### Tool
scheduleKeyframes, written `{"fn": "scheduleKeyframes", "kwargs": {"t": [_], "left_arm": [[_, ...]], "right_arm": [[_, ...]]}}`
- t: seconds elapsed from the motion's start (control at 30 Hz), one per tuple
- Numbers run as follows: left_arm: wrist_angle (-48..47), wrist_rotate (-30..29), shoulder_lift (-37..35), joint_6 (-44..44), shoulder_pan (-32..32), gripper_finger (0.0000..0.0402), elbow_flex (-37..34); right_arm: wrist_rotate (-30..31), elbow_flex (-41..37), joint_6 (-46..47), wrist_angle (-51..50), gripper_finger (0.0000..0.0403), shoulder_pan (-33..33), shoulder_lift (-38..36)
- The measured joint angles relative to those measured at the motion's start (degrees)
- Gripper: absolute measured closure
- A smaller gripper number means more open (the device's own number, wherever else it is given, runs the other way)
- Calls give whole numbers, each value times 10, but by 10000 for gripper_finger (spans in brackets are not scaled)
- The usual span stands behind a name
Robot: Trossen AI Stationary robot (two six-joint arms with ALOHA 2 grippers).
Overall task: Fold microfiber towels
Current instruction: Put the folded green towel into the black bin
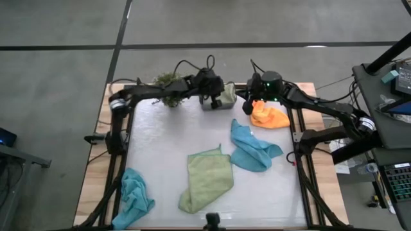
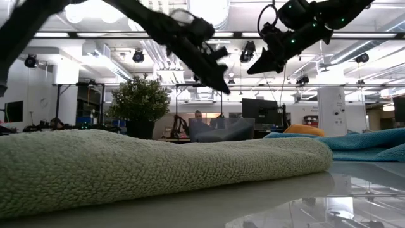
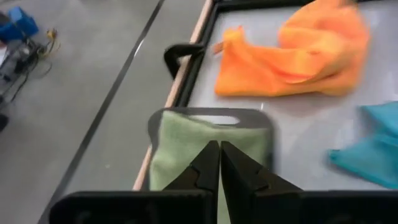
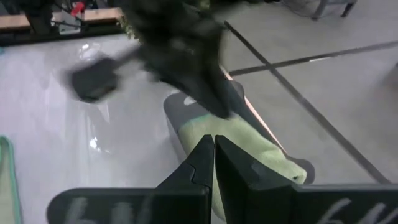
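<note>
A light green towel [image 3: 177,146] lies in the small grey bin [image 1: 226,101] at the table's far edge; it also shows in the right wrist view [image 4: 255,149]. My left gripper [image 1: 218,86] hangs shut and empty in the air above the bin [image 3: 211,114]. My right gripper [image 1: 248,102] is shut and empty, in the air just right of the bin, beside the crumpled orange towel [image 1: 270,116]. A folded light green towel [image 1: 208,178] lies mid-table. One rumpled teal towel [image 1: 253,149] lies right of it, another [image 1: 133,196] at the near left corner.
A small potted plant [image 1: 168,85] stands left of the bin at the far edge. Black frame rails [image 1: 297,138] run along the table's sides. The white table top [image 1: 167,141] is bare between the plant and the folded green towel.
</note>
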Motion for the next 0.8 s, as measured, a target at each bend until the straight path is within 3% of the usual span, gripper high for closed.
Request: {"fn": "scheduleKeyframes", "kwargs": {"t": [0.3, 0.47, 0.7, 0.8], "left_arm": [[9, -9, 133, -50, 37, 401, 83], [-14, -17, 118, -100, 52, 402, 92], [-165, -13, 110, -136, 60, 402, 95], [-196, -3, 87, -134, 51, 402, 93]], "right_arm": [[0, -2, -14, 0, 394, -2, 0], [0, -4, -18, 0, 394, -2, 0], [0, -5, -17, 0, 394, -3, 0], [41, -3, 21, -5, 394, -2, 8]]}}
